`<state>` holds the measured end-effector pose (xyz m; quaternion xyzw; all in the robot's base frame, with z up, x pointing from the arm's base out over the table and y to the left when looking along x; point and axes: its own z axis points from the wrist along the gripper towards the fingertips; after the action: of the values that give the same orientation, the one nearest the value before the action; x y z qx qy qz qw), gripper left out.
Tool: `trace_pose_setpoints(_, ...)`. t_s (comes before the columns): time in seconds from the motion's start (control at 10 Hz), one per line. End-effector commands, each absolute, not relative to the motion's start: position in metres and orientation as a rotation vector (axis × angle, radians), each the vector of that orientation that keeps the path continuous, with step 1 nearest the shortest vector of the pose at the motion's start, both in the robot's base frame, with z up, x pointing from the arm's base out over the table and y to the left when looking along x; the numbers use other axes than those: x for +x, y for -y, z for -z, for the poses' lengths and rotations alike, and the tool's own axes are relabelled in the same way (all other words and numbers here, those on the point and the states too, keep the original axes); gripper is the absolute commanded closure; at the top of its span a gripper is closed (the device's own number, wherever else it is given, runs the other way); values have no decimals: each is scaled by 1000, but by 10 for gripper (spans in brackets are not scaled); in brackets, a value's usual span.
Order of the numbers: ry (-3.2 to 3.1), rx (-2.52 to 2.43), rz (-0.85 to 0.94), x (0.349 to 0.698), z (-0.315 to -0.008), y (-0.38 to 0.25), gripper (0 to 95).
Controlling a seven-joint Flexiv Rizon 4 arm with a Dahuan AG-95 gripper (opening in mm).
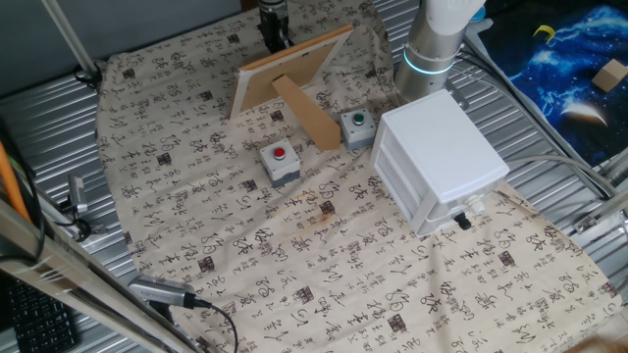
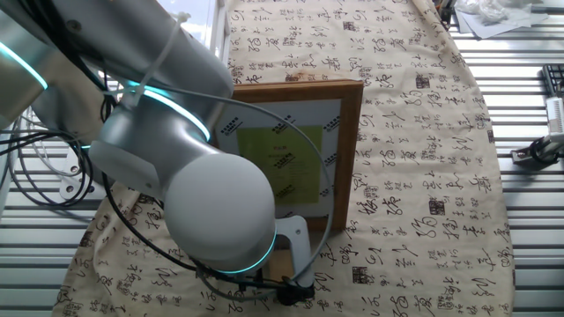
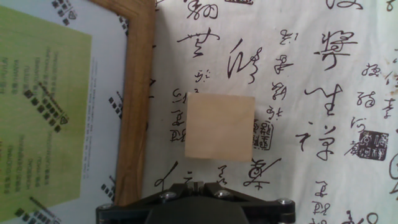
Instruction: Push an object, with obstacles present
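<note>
In the hand view the object, a plain tan wooden block (image 3: 220, 126), lies on the printed cloth just right of the wooden frame's edge (image 3: 137, 99). My gripper (image 3: 196, 185) is shut with nothing between its fingers, and its tips sit just short of the block's near side. In one fixed view the gripper (image 1: 274, 31) hangs behind the leaning frame (image 1: 294, 67), which hides the block. The other fixed view shows the frame's front (image 2: 351, 132), while my arm (image 2: 176, 176) hides most of the hand and part of the block.
The frame's strut (image 1: 306, 110) slopes toward the table's middle. A grey box with a red button (image 1: 280, 162) and one with a green button (image 1: 358, 126) stand near it. A large white drawer cabinet (image 1: 442, 162) stands to the right. Cloth covers a ribbed metal table (image 1: 59, 127).
</note>
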<state>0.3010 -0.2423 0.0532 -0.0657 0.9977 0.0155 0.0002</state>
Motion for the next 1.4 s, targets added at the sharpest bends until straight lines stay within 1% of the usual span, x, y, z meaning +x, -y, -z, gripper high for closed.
trace_pose_setpoints(0.1, -3137, -138, -33, 301, -54, 242, 950)
trace_pose_setpoints(0.3, -3144, -60, -22, 301, -54, 242, 950)
trace_pose_setpoints(1.1, -3152, -58, -22, 300, -55, 245, 950)
trace_pose_setpoints(1.4, -3151, -80, -29, 305, -52, 246, 950)
